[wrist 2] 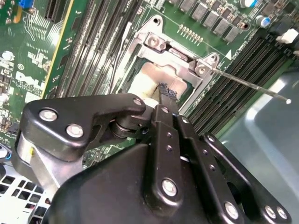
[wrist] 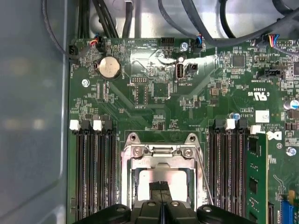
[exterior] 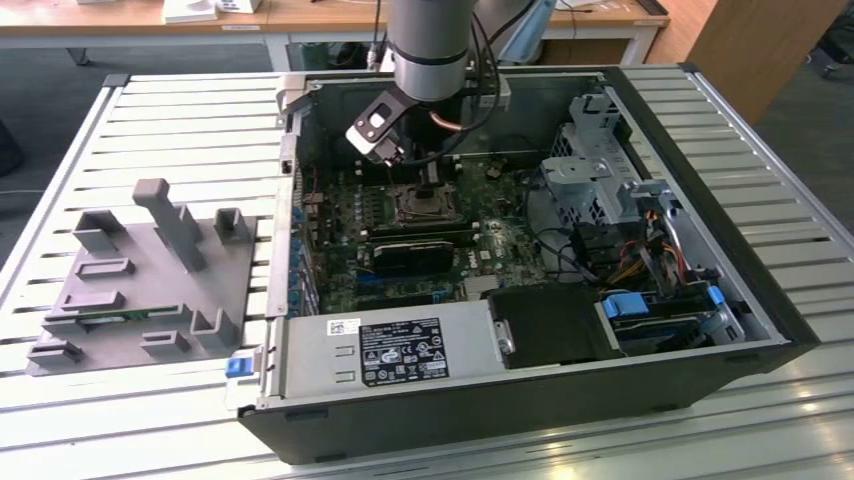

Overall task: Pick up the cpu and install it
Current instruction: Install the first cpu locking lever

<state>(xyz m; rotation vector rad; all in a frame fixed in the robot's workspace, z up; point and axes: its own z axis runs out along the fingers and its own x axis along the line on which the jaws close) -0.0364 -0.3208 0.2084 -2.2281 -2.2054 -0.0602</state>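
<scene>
Exterior view: the arm [exterior: 430,40] reaches down into an open computer case [exterior: 721,240] lying on a slatted table [exterior: 160,130]; the gripper [exterior: 424,190] hangs right over the socket [exterior: 424,207] on the motherboard [exterior: 400,250]. A grey fixture [exterior: 147,280] with upright blocks lies on the table, outside the case, toward the exterior view's left.
Both wrist views: the socket's metal frame [wrist: 161,154] seen close, with a pale square surface inside it, which may be the cpu [wrist: 161,179]; I cannot tell for sure.
Fingers: the fingertips [wrist 2: 164,95] are drawn together with hardly any gap, tips right at that pale surface; they pinch nothing.
Cpu place: if it is the pale square, inside the socket frame, under the tips.
Around the socket: memory slots [wrist: 96,168] on both sides; a thin lever rod [wrist 2: 252,86] sticks out from the frame; a round coin cell [wrist: 108,67] lies beyond the socket, near black cables [wrist: 196,23].
</scene>
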